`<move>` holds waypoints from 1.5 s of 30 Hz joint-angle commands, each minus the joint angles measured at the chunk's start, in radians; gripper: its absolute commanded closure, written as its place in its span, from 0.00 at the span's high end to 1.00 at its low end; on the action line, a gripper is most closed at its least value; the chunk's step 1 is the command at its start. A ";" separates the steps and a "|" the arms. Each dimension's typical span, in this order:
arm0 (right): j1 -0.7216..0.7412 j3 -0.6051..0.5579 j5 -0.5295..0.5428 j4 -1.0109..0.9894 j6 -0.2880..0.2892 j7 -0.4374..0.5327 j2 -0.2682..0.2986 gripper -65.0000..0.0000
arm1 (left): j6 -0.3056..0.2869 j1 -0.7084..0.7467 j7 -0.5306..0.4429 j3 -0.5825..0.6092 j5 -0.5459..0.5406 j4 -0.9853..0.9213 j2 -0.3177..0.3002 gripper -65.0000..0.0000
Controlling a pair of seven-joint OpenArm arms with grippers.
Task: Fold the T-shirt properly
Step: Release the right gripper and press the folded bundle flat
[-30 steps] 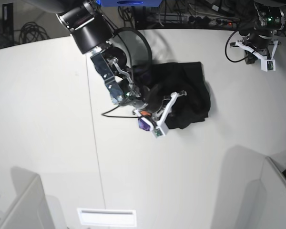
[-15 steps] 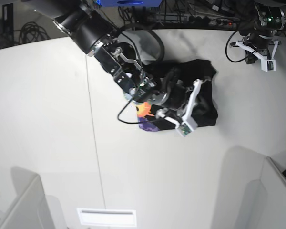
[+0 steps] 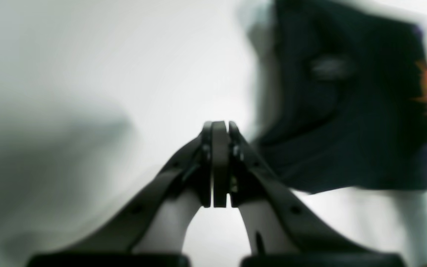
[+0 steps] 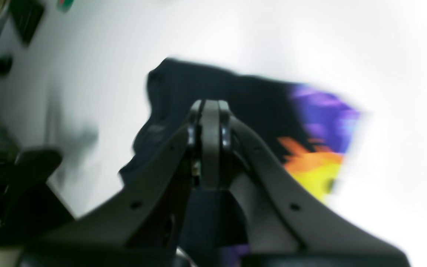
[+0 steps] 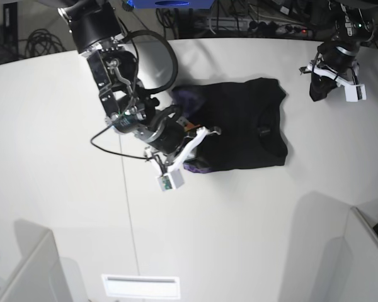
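Two arms stand over the white worktop (image 5: 63, 189), and the T-shirt (image 5: 246, 129) lies between them as a compact black slab, plain side mostly up, with slivers of purple and orange print peeping out at the edge nearest the right pincer (image 5: 198, 138). A second ago the shirt was a bunched heap under the right arm; now it is spread flatter and wider, and the right arm has swung back toward its own side. That pincer is closed, and in its wrist view the jaws meet with nothing visibly caught between them, so the cloth seems to have been let go. The left pincer (image 5: 321, 85) hangs near the far corner of the worktop, clear of the shirt, its jaws also pressed together and empty. My reading is that one fold has just been laid and the bundle still wants squaring. No brand, label or readable writing shows; the print is too blurred to read.
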 commanded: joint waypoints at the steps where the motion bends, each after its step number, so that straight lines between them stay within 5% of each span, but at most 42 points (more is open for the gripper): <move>1: 0.002 0.025 0.013 0.022 0.009 0.015 0.008 0.00 | -0.004 -0.013 -0.021 -0.007 -0.061 0.016 -0.011 0.00; 4: -0.026 0.074 0.013 0.027 0.010 0.015 0.042 0.00 | -0.004 -0.036 -0.021 0.000 -0.143 0.017 -0.011 0.00; 9: -0.083 0.134 0.014 0.050 0.010 0.015 0.097 0.00 | -0.004 -0.123 0.041 0.051 -0.164 -0.002 -0.010 0.64; 12: -0.118 0.173 0.014 0.088 0.012 0.015 0.114 0.00 | -0.004 -0.177 0.119 0.051 -0.162 -0.024 -0.007 0.88; 14: -0.132 0.188 0.014 0.111 0.012 0.014 0.127 0.00 | -0.004 -0.219 0.166 0.051 -0.162 -0.047 -0.004 0.95; 20: -0.164 0.205 0.014 0.154 0.012 0.014 0.167 0.00 | -0.003 -0.306 0.228 0.053 -0.162 -0.185 -0.002 0.96; 41: -0.184 0.206 0.014 0.154 0.012 0.015 0.157 0.00 | 0.002 -0.463 0.222 0.215 -0.158 -0.434 -0.007 0.96; 45: -0.184 0.206 0.014 0.154 0.012 0.015 0.157 0.00 | 0.002 -0.483 0.222 0.274 -0.069 -0.437 -0.002 0.96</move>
